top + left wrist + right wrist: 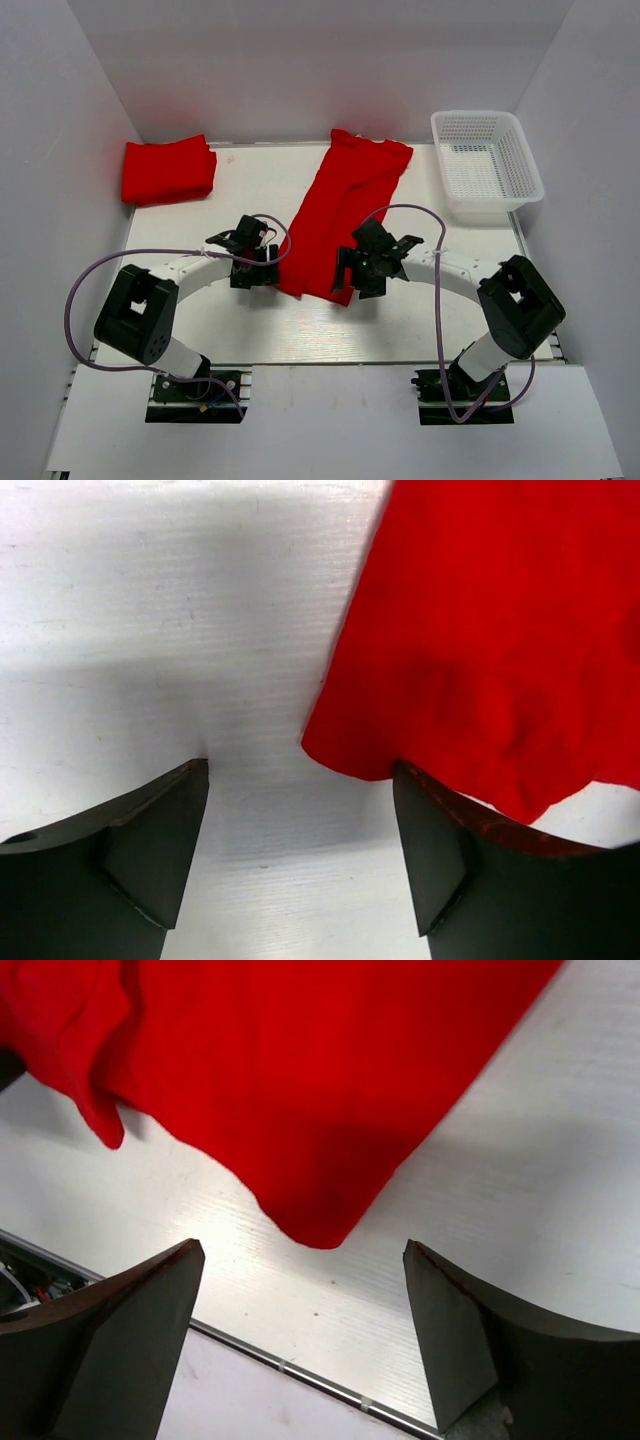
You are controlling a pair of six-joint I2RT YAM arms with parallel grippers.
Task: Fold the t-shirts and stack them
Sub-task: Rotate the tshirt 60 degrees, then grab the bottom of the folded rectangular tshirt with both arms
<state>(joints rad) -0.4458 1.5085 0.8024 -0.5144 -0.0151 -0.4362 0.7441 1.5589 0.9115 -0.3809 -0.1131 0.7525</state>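
Observation:
A red t-shirt (345,205), folded into a long strip, lies slantwise on the table from the back centre to the front. A second red t-shirt (168,170) lies folded at the back left. My left gripper (268,268) is open at the strip's near left corner; that corner (345,748) lies just ahead of the empty jaws. My right gripper (352,283) is open at the strip's near right corner (320,1225), which lies just ahead of its empty jaws.
A white mesh basket (487,163) stands at the back right. White walls close the table on the left, back and right. The table's front edge with a metal rail (300,1370) runs well in front of my right gripper.

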